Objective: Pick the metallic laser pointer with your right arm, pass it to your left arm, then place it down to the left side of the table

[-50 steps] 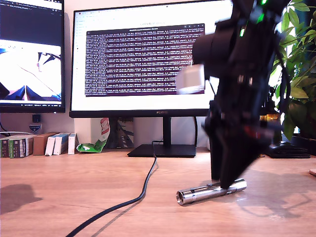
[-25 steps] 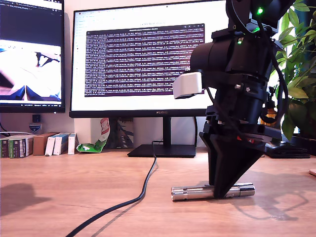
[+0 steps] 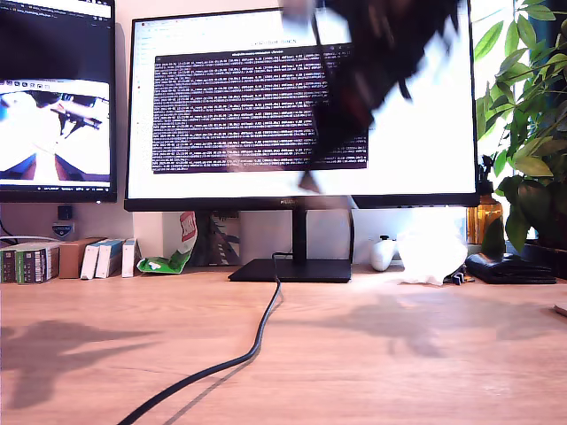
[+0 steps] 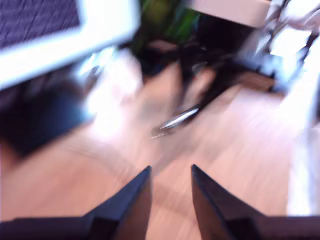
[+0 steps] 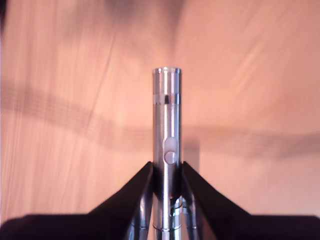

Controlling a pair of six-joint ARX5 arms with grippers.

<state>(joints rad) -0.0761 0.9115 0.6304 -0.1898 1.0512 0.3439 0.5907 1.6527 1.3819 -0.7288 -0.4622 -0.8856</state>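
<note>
Between the fingers of my second pincer (image 5: pixel 166 167) you can see the metallic laser pointer (image 5: pixel 166 130), pinched near its rear end. Both black fingers press on the barrel from either side. The pointer sticks straight out past the fingertips, lens end away from the camera, with the side button strip facing the lens. It hangs in the air above the table (image 5: pixel 260 75), not touching the wood; its shadow lies on the wood grain behind it.

My first pincer (image 4: pixel 171 170) is spread, with nothing between the fingers, only bare wood showing in the gap. That view is heavily blurred. Further out in it you get a slim silver streak (image 4: pixel 177 119) with dark shapes around it. It could be the pointer, but the blur makes it too hard to tell.

On the exterior view, an arm (image 3: pixel 372 62) shows as a dark smear high up in front of the big monitor (image 3: pixel 230 106). You can't tell from the pictures which arm it is, and neither its fingers nor the pointer can be made out there. On the tabletop (image 3: pixel 399 372) in that view no pointer shows. A black cable (image 3: pixel 257 341) runs from the monitor stand towards the bottom edge, and soft shadows lie on the wood. A plant (image 3: pixel 532 133) stands at the exterior view's right.
</note>
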